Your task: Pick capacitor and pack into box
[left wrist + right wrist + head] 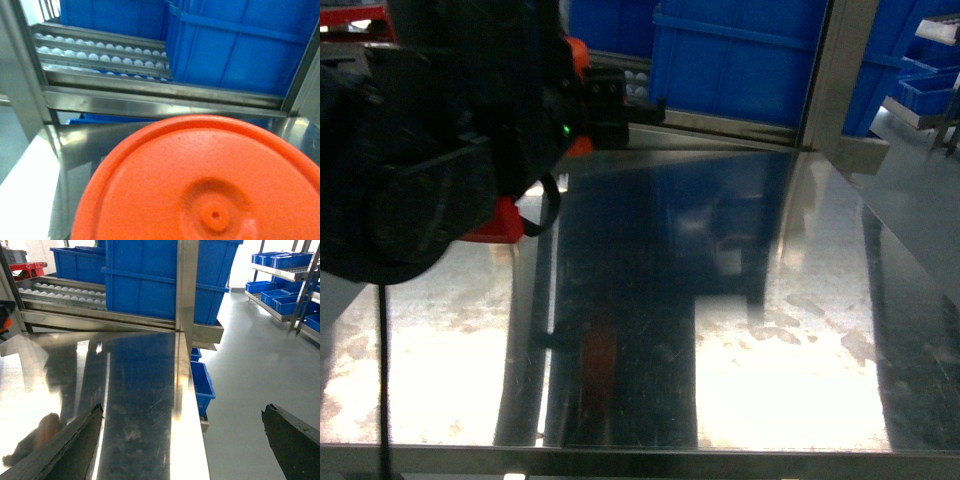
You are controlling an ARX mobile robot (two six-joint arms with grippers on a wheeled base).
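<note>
No capacitor shows in any view. My left arm [440, 140] fills the upper left of the head view, with its dark gripper end [608, 100] pointing toward the back rack. In the left wrist view a round orange disc [210, 185] with a raised centre hub covers the lower frame and hides the jaws, which are closed on it. My right gripper [182, 440] is open wide over the right edge of the steel table [140, 390]. Its dark fingers [75, 445] have nothing between them.
Large blue bins [740, 60] stand on a roller rack [100, 55] behind the table. A steel post [187, 285] rises at the table's back right corner. Right of the table edge is grey floor [250, 365], a small blue bin [202, 385] below, and shelves of blue bins [285, 270].
</note>
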